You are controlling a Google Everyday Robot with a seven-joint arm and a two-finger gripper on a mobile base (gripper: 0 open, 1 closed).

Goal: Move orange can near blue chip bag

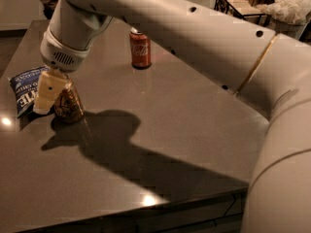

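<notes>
**Pincer [57, 104] open at the orange can [69, 105], low at the bag's edge**

Pincer and wrist hang from the big pale arm [194, 38], which crosses the whole upper part of the view and drops to the far-left part of the dark table [184, 144]. Just beside the pincer, on its outer side towards the table's left edge, lies the blue chip bag [25, 87], flat, with its near corner tucked behind the pale finger [47, 92]. Well apart from the pincer, farther back on the table, stands a red cola can [140, 49]. By the open pincer, the orange can stands upright, with its base on the tabletop and right next to the bag.

The placing looks close to finished. To do it well, I judge the jaws should stay fully open, and the lift should go straight up so no finger tips the can or drags the bag.

Only one finger shows (the other is behind the can), the can's silver top is hidden under the wrist, and deep shadow hides whether can and bag touch.
</notes>
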